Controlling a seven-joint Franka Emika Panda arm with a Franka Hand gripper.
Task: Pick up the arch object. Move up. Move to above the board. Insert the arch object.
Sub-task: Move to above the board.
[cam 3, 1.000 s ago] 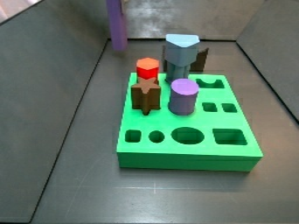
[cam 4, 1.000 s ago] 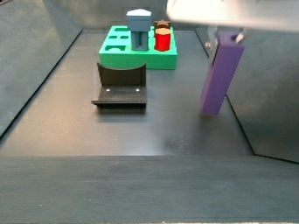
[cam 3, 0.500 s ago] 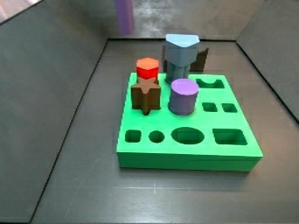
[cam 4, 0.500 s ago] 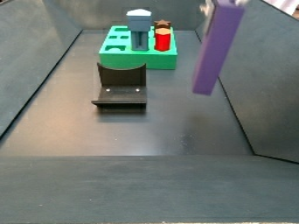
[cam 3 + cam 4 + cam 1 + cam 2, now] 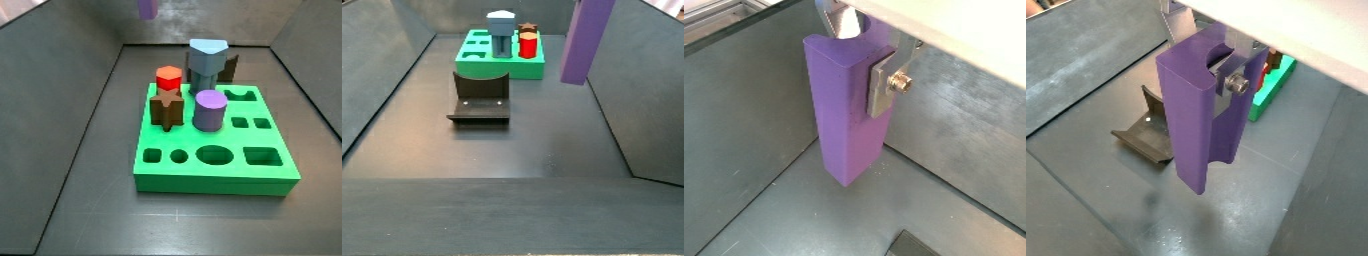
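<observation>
The arch object [image 5: 844, 110] is a tall purple block hanging upright, clear of the floor. My gripper [image 5: 852, 78] is shut on its upper part; one silver finger [image 5: 881, 85] presses on its side. Both show in both wrist views, the arch object [image 5: 1193, 125] with its curved notch at the top between the gripper's [image 5: 1207, 78] fingers. In a side view only the block's lower end [image 5: 147, 8] shows at the upper edge; in the other its upper end [image 5: 587, 40] runs out of frame. The gripper is out of both side views. The green board [image 5: 214, 172] lies on the floor, well away from the block.
On the board stand a grey-blue pentagonal block [image 5: 207, 60], a red piece [image 5: 168, 78], a brown piece [image 5: 167, 110] and a purple cylinder [image 5: 209, 110]. The fixture [image 5: 480, 100] stands in front of the board [image 5: 476, 55]. Dark walls enclose the floor.
The arch object has risen steadily in the gripper: a second ago it stood low near the floor, and now it hangs high with its upper part out of both side views.
</observation>
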